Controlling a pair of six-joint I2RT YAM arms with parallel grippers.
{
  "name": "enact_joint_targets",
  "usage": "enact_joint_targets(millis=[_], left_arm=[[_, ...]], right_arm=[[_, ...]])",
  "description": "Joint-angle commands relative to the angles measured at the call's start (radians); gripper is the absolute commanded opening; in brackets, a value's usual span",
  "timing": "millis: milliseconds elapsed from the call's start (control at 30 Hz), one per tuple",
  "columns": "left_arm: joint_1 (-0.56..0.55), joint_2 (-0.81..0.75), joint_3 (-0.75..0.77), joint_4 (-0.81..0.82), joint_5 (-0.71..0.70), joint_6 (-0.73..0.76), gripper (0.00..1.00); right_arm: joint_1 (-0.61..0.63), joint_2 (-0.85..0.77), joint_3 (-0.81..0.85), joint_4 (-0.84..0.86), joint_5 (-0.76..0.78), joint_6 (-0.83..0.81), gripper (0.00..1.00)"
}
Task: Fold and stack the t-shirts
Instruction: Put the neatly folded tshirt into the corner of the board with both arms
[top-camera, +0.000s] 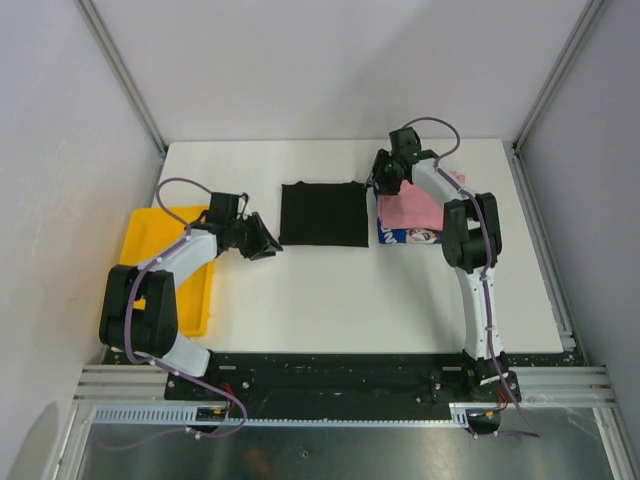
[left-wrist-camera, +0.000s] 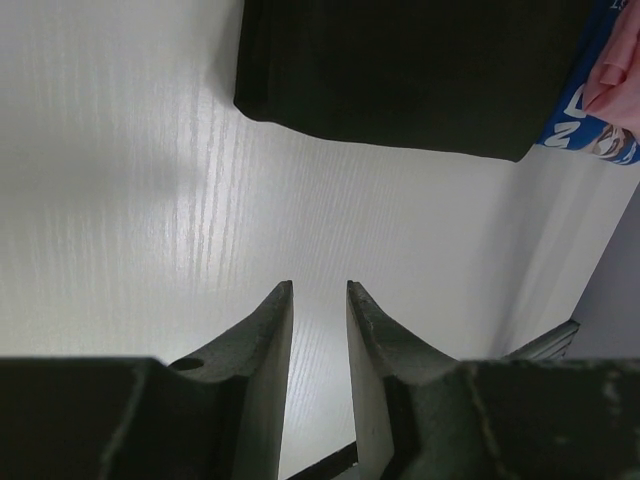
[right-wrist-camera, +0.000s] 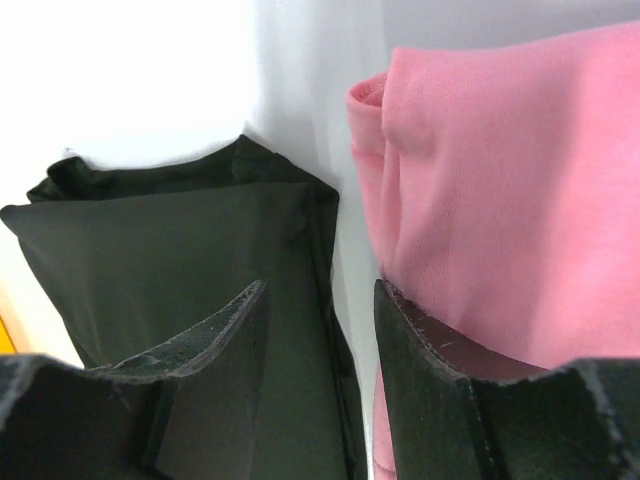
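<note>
A black t-shirt (top-camera: 322, 213) lies folded into a square at the table's middle; it also shows in the left wrist view (left-wrist-camera: 400, 70) and the right wrist view (right-wrist-camera: 190, 250). A folded pink t-shirt (top-camera: 412, 208) lies on a blue-and-white one (top-camera: 405, 236) to its right; the pink one also fills the right of the right wrist view (right-wrist-camera: 510, 200). My left gripper (top-camera: 262, 240) is open and empty, left of the black shirt. My right gripper (top-camera: 380, 185) is open and empty, over the black shirt's far right corner, beside the pink shirt.
A yellow plastic tray (top-camera: 160, 265) sits at the table's left edge under the left arm. Metal frame posts rise at the back corners. The table's near edge carries the arm bases.
</note>
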Motion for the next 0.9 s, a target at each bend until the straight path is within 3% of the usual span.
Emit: enact_joint_targets(millis=[0, 867], left_arm=[[0.017, 0.0, 0.037, 0.008, 0.01, 0.026, 0.33], [0.024, 0.054, 0.043, 0.008, -0.025, -0.002, 0.35]], right_arm=[[0.004, 0.038, 0.073, -0.025, -0.047, 0.007, 0.51], [0.032, 0.21, 0.215, -0.04, 0.029, 0.023, 0.5]])
